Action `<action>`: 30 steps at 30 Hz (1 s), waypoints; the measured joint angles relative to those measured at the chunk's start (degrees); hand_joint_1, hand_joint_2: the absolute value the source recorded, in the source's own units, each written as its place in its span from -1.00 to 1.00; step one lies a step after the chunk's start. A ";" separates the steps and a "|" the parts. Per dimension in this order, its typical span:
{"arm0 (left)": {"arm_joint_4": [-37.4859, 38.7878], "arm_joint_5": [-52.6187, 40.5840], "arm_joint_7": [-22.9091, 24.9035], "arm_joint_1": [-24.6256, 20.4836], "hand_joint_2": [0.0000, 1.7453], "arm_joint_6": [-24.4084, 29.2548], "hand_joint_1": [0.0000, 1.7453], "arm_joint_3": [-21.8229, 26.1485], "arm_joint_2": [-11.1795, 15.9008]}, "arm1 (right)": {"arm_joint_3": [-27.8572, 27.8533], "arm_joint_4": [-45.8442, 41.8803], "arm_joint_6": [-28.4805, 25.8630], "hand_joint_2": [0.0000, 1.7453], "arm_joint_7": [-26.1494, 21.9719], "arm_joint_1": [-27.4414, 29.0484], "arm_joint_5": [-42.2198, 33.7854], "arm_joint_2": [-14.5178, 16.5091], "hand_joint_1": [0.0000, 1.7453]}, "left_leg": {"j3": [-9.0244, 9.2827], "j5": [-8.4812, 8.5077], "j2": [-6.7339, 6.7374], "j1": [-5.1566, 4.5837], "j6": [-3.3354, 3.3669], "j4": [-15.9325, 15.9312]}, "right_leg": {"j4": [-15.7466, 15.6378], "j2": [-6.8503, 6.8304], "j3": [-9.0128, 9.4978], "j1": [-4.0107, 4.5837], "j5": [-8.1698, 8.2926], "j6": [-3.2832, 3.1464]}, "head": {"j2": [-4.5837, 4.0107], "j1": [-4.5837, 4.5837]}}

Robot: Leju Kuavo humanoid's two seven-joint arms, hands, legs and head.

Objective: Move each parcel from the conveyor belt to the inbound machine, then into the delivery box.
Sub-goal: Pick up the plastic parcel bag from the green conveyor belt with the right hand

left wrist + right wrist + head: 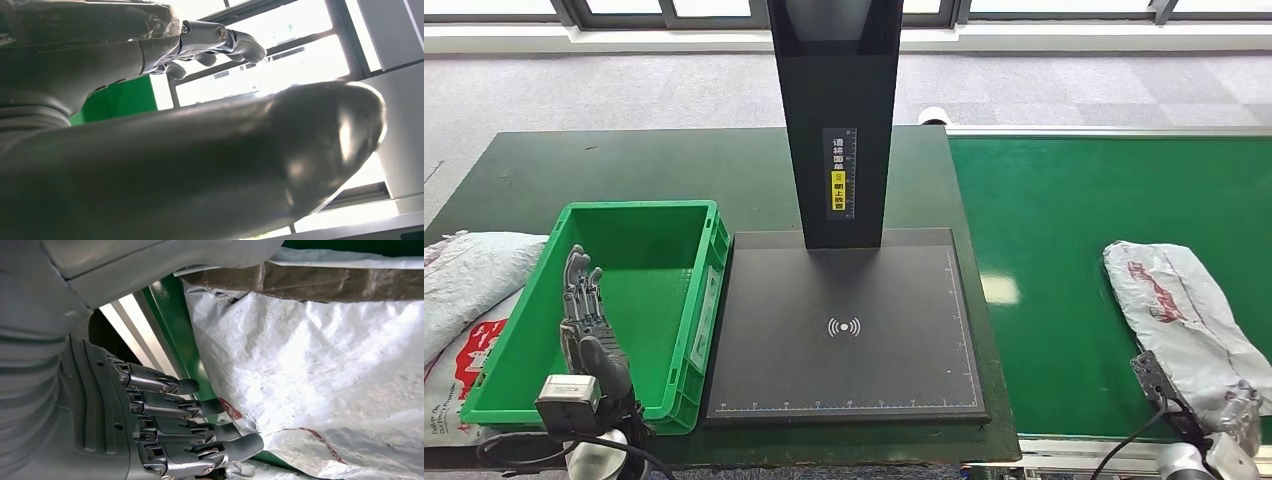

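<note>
Nearby, black scanner post (pixel 836 120) rising between green crate (pixel 699 300) and belt, both robot hands empty, fingers apart.

Left robot hand (pixel 200 165) empty, thick grey thumb foremost, green bin wall (pixel 117 100) and bright windows (pixel 265 75) behind

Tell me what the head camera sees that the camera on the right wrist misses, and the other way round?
Head view alone: the green delivery box, the black inbound machine with its upright post, the dark table, sacks beside the box, and the left hand raised over the box, fingers apart, holding nothing.

Right wrist view alone: the right hand close up, its fingertips at the parcel's crinkled edge; whether they grip it I cannot tell.

Both: the white parcel lying on the green conveyor belt.
</note>
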 joint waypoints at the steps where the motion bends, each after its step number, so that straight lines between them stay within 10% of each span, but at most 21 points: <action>1: 0.07 -0.10 0.01 -0.04 -1.00 0.00 -1.00 0.00 0.01 | -0.01 0.01 0.08 1.00 -0.07 -0.14 0.01 0.04 -0.50 | 0.00 0.00 0.00 0.00 0.00 0.00 | 0.00 0.00 0.00 0.00 0.00 0.00 | 0.00 0.00; 4: 0.41 -0.33 0.03 -0.30 -1.00 0.07 -1.00 0.00 0.02 | -0.03 0.13 1.63 1.00 0.19 -0.66 0.47 0.14 1.00 | 0.00 0.00 0.00 0.00 0.00 0.00 | 0.00 0.00 0.00 0.00 0.00 0.00 | 0.00 0.00; 24: 3.53 -0.55 0.51 -2.31 -1.00 -0.46 -1.00 0.00 0.62 | -1.34 0.72 11.32 1.00 0.79 -0.99 1.05 0.02 1.00 | 0.26 -0.01 0.12 0.07 0.01 0.01 | -0.04 0.07 0.22 0.08 0.01 0.02 | -0.01 0.00; 30: 1.94 -0.97 0.52 -0.57 -1.00 0.57 -1.00 0.00 0.54 | -2.33 -0.99 -2.59 1.00 -12.32 -0.88 -6.05 2.06 1.00 | -0.24 -0.06 0.19 0.00 -0.01 -0.02 | 0.02 0.14 0.19 0.00 0.02 0.02 | -0.01 0.02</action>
